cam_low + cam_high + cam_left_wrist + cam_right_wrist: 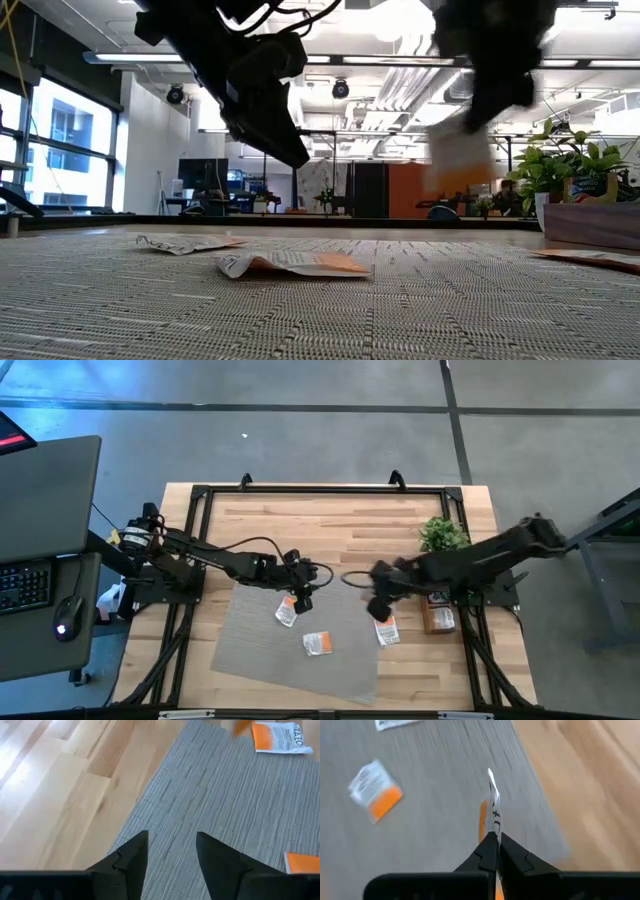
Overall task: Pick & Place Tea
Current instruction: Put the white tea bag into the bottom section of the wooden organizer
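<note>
Two white-and-orange tea sachets [287, 610] [318, 643] lie flat on the grey mat [270, 660]. My left gripper [300, 592] hovers open over the mat's far part, next to the farther of those two sachets; in the left wrist view its fingers [170, 855] stand above bare mat, with one sachet [277, 737] ahead of them. My right gripper [380, 606] is over the mat's right edge, shut on a third white-and-orange sachet [386, 631]. The low view shows that sachet [460, 150] blurred in the air. My right gripper [494, 836] pinches one edge of the sachet [493, 822] between its two fingers. The sachet shows edge-on and sticks out past the fingertips. In the low view it hangs below the fingers [490, 90], lifted clear of the mat.
A narrow wooden tray [438, 615] holding more sachets sits right of the mat, under the right arm. A small green potted plant [443, 535] stands behind it. Bare wooden table [330, 525] lies beyond the mat. A desk with a keyboard and mouse stands left of the table.
</note>
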`<state>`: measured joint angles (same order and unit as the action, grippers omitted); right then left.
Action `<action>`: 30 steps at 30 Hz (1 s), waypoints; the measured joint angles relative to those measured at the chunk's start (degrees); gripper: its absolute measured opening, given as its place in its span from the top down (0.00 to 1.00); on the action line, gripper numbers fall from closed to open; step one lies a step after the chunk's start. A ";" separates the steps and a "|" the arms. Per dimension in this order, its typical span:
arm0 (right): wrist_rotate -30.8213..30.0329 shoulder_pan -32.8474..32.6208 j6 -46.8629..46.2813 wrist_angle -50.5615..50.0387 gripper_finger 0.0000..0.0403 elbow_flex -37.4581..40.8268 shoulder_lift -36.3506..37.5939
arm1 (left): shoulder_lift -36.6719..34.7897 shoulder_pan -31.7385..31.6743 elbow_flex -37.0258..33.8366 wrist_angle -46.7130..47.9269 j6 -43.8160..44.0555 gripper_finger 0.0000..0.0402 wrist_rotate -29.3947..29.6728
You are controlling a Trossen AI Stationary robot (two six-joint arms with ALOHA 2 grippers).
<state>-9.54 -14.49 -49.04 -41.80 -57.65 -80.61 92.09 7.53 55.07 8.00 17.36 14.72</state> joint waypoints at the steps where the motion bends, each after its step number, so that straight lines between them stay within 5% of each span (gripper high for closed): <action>1: -1.01 -1.60 -3.67 -3.63 1.00 -0.04 2.00 | 0.00 0.00 0.00 -0.02 0.11 0.59 0.00; 4: -3.57 -7.02 -18.92 -16.57 1.00 -0.04 6.15 | 0.00 0.00 0.00 -0.10 1.32 0.59 0.00; 14: 9.03 -25.19 -56.95 -42.40 1.00 0.01 9.10 | 0.02 0.00 0.00 -0.19 1.40 0.59 0.07; 20: 9.55 -29.37 -64.38 -40.85 1.00 4.70 9.02 | 0.02 0.00 0.00 -0.16 1.40 0.59 0.17; 30: 5.61 -27.62 -60.18 -30.28 0.98 13.09 8.99 | 0.02 -0.02 -0.02 -0.23 1.40 0.59 0.61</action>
<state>-3.93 -42.11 -109.22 -72.08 -44.56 -71.61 92.12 7.51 55.05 7.77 18.76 15.33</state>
